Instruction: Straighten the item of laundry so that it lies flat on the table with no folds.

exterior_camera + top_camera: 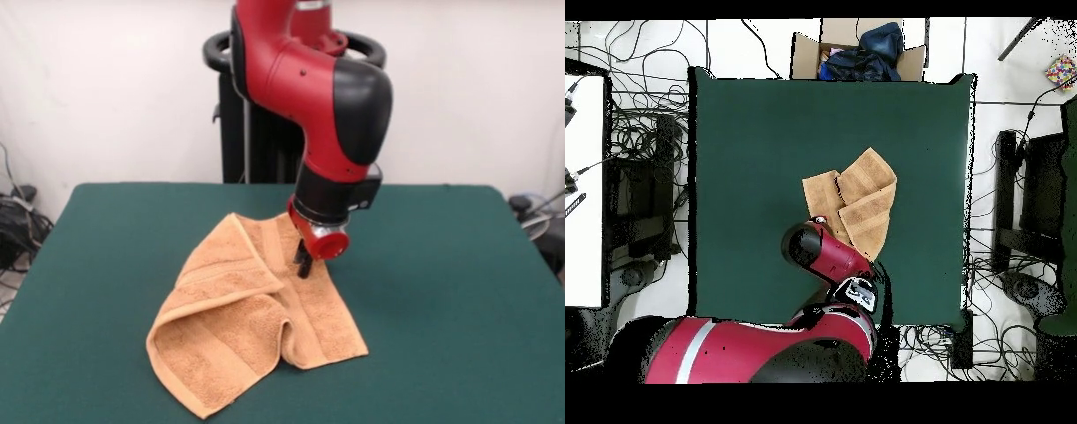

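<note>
Orange-tan towel (252, 314) lies folded on table (459, 291) — gripper (303, 263) touching it.

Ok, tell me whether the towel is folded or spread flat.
Folded: the towel has one flap doubled over, rumpled on the table, gripper near its edge.

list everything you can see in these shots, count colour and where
towel: one, orange-tan, folded over itself, mid-table
table: one, dark green top, fills most of both views
cardboard box: one, brown, holding dark blue cloth, on the floor at the table's edge away from the robot
cables: many, black, on the white floor around the table
arm: one, red and black, reaching over the towel
gripper: one, black, down at the towel
</note>
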